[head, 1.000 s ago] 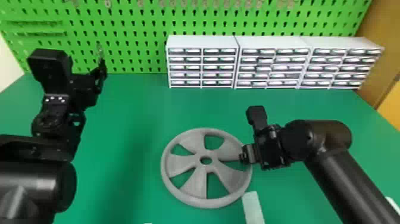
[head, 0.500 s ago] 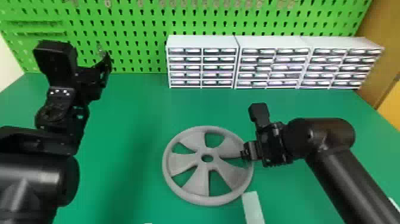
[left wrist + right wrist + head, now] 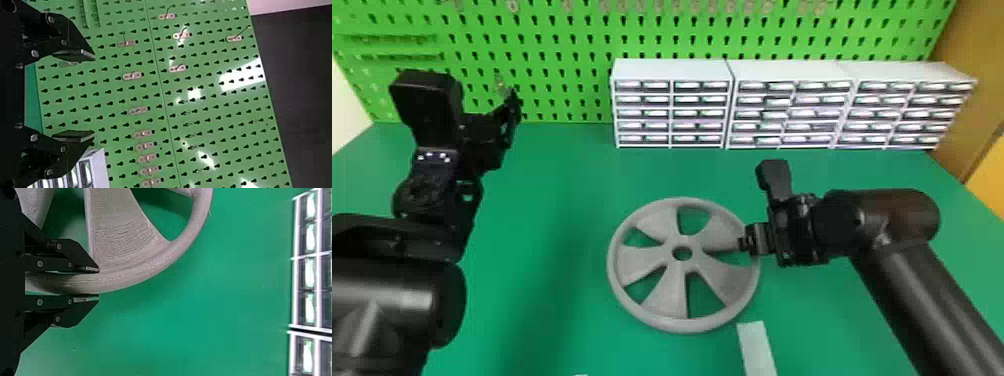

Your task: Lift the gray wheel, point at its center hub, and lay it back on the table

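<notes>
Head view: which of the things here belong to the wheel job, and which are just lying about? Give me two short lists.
Part of the job:
- wheel
- right gripper, its fingers on either side of the rim
- table, where the wheel is to be laid back

Not needed, as far as I can judge:
- pale strip
- drawer units
- pegboard

We see the gray wheel (image 3: 672,300) roughly level over the green table (image 3: 547,310), gripped by its rim (image 3: 129,276) on our right; five broad spokes (image 3: 639,257) flare from a pierced center hub (image 3: 669,254); we cannot tell whether it touches down.
</notes>
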Controlling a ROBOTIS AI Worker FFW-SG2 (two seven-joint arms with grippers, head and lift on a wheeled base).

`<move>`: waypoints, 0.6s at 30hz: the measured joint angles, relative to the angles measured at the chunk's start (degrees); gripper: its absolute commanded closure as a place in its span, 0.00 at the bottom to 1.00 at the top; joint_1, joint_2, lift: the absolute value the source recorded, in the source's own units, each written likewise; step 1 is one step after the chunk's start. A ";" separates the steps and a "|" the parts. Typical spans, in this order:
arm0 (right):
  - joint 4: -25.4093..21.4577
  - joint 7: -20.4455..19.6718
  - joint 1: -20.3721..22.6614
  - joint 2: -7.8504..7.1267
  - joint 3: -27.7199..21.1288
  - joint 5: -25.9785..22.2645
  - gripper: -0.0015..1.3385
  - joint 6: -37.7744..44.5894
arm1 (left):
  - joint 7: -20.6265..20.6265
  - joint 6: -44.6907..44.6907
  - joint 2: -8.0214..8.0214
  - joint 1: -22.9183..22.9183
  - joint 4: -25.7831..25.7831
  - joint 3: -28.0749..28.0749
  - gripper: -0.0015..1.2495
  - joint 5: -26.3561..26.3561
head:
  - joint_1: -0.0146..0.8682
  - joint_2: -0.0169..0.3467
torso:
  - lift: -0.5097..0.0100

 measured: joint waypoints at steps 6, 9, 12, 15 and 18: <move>-0.68 3.00 0.23 0.19 -0.94 3.23 0.90 -1.99 | 0.00 0.00 0.00 0.11 0.00 -0.01 0.44 0.01 | 0.80 0.18 | 0.80; -0.85 3.42 0.58 0.28 -1.67 3.76 0.90 -2.87 | 0.09 0.00 -0.01 0.19 0.00 -0.06 0.44 0.01 | 0.80 0.18 | 0.80; -1.14 3.58 1.00 0.42 -2.48 4.20 0.90 -3.62 | 0.39 0.00 -0.01 0.31 0.00 -0.18 0.44 0.01 | 0.80 0.18 | 0.80; -1.77 3.60 1.28 0.63 -3.32 5.16 0.90 -4.06 | 0.65 0.00 -0.01 0.51 0.00 -0.33 0.44 0.01 | 0.80 0.18 | 0.80; -2.63 3.60 1.51 0.85 -4.00 6.62 0.91 -4.71 | 0.79 0.00 -0.01 0.68 0.00 -0.46 0.44 0.05 | 0.80 0.18 | 0.80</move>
